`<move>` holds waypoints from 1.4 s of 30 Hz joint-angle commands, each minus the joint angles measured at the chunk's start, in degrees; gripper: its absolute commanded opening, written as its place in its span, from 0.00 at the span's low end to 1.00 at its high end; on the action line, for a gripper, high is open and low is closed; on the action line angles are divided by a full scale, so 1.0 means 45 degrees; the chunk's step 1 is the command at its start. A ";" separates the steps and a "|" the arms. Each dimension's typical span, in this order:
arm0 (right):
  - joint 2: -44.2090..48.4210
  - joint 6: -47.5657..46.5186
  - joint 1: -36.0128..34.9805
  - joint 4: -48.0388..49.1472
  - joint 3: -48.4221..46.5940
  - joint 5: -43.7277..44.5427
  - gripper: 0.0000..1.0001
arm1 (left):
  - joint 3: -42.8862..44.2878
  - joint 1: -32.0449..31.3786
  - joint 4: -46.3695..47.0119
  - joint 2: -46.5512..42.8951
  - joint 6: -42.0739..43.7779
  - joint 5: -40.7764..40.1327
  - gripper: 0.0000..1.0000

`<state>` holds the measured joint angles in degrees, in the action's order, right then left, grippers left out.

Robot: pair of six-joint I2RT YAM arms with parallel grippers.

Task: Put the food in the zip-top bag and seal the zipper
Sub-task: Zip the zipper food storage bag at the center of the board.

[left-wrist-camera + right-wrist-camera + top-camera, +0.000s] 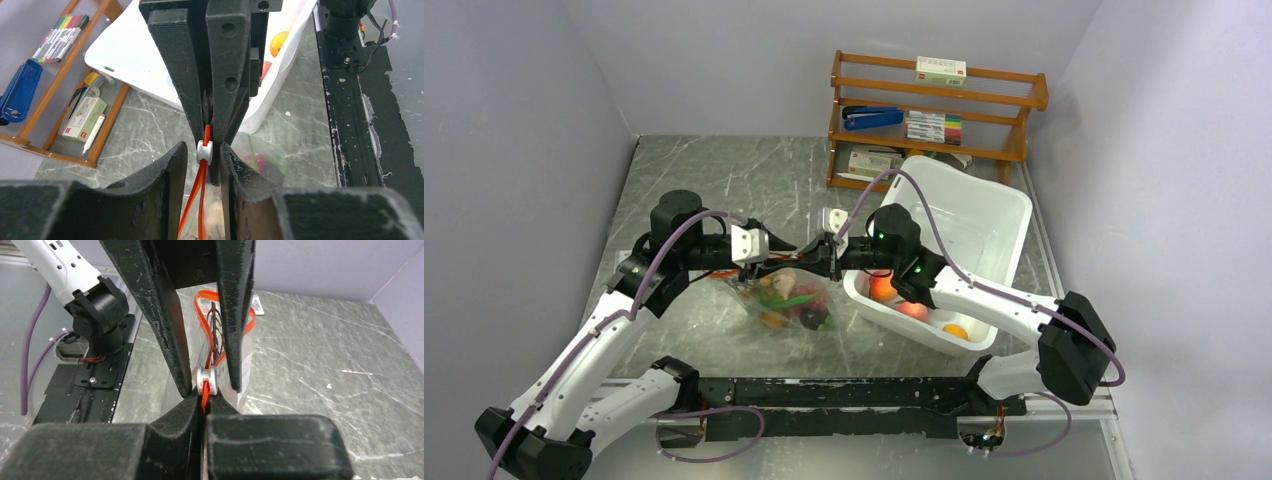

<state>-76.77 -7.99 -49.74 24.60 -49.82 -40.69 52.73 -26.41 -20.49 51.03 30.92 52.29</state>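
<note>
The clear zip-top bag [764, 300] hangs over the table between my two arms, with toy food [792, 302] inside: a green pod, red and orange pieces. Its red-orange zipper [201, 200] carries a white slider [205, 151]. My right gripper [204, 402] is shut on the zipper strip just behind the slider. My left gripper [204, 148] faces it with its jaws narrowly open, one finger on each side of the slider, a thin gap on both sides. Further along, the zipper [200, 305] gapes in a loop. From above, both grippers [796, 250] meet over the bag's mouth.
A white bin [984, 215] stands right of the bag with orange and red toy fruit [884, 288] in its near end. A wooden rack [1024, 100] at the back holds a blue stapler, markers and boxes. The black base rail [844, 395] runs along the near edge.
</note>
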 commanded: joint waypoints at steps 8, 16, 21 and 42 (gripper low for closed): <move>0.0494 -0.0051 -0.0122 0.1029 0.0496 0.0259 0.00 | 0.0353 0.0049 -0.0919 0.0127 0.0876 -0.0087 0.07; 0.0879 0.0147 -0.0117 0.1716 0.1139 0.0297 0.00 | 0.0545 0.0050 -0.1650 0.0196 0.1167 -0.0813 0.07; 0.1017 0.0088 -0.0125 0.1767 0.1118 0.0179 0.00 | 0.0717 0.0049 -0.1959 0.0383 0.1258 -0.1171 0.07; 0.2256 -0.0333 0.0457 0.1054 0.2025 0.0297 0.00 | -0.0219 0.0049 -0.2146 -0.0495 0.1156 -0.1714 0.07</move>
<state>-67.42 -8.01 -47.97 29.34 -39.75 -38.04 53.78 -26.46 -30.37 50.85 36.01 46.48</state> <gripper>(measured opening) 0.004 0.101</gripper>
